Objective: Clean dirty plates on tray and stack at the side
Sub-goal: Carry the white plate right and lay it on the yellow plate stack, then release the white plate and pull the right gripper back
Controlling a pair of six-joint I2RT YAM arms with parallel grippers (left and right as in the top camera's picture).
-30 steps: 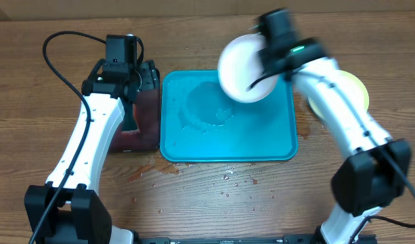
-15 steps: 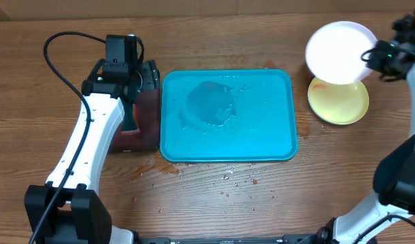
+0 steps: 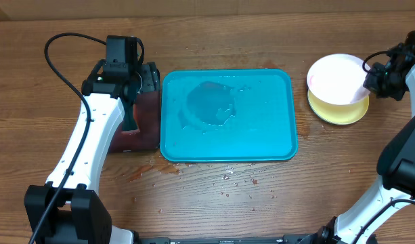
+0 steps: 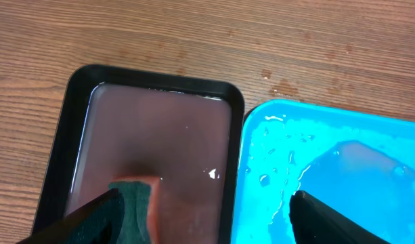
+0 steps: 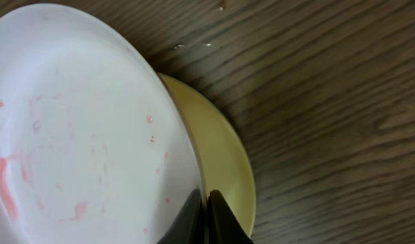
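Pinching white plate (image 5: 78, 129) over yellow plate (image 5: 224, 163), right claw (image 5: 206, 205); left claw (image 4: 206, 198) spread; red smears (image 5: 4, 183) wrist-visible.

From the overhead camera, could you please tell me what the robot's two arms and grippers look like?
Both arms are smooth white shells joined by rounded black joints. A thin black cable loops beside the left arm; a shorter one runs near the wrist of the right arm. The left gripper and right gripper are black, with tapered fingers.

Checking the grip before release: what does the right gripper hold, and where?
The white plate, pinched at its rim by the right gripper, over the yellow-green plate.
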